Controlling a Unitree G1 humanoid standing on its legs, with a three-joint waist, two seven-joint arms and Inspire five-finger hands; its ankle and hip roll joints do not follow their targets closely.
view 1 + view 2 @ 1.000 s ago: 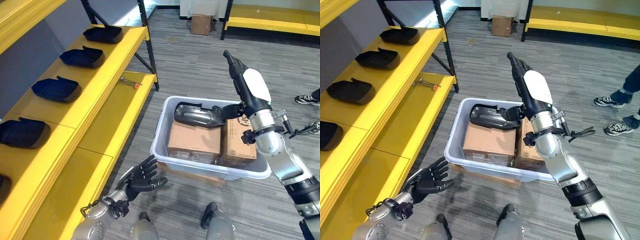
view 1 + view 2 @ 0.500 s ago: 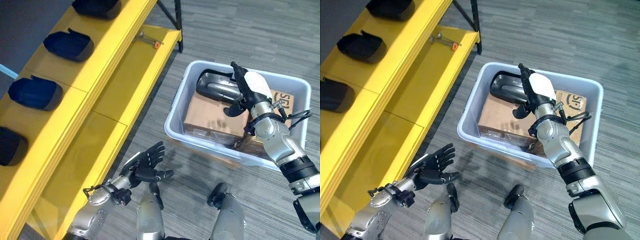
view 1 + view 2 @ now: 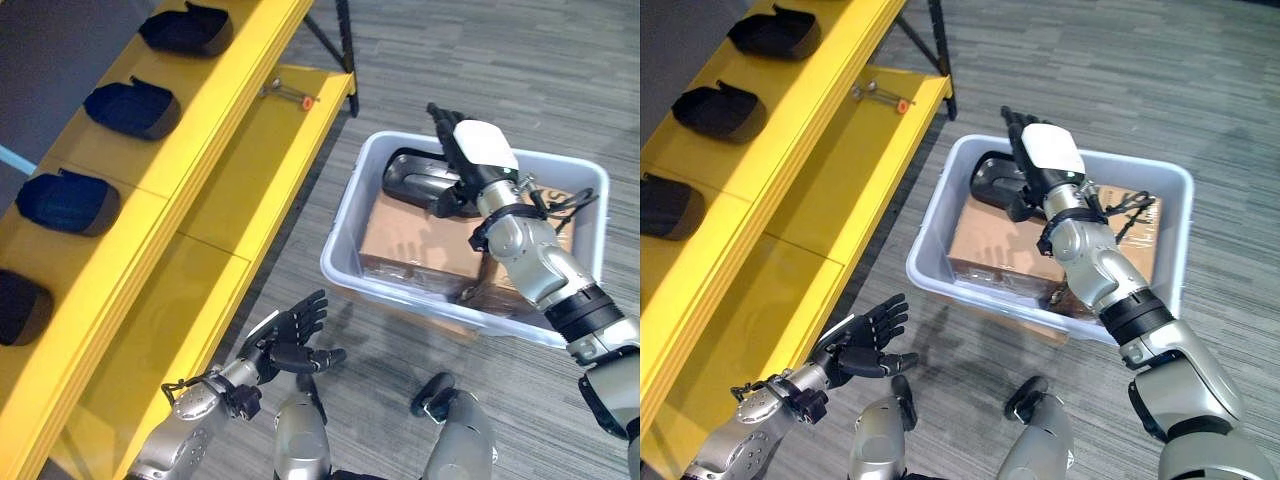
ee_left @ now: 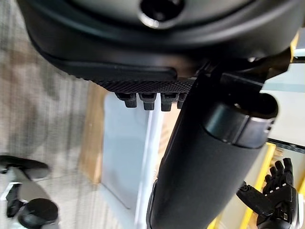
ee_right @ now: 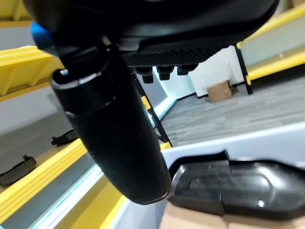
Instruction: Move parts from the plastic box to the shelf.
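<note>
Grey carpet floor holds a translucent plastic box; the spread right hand hovers above its glossy black moulded part, while the left hand hangs spread.

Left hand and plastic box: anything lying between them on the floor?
Nothing lies there. In the left eye view, bare grey floor separates the open left hand from the plastic box; the yellow shelf stands off to the side.
</note>
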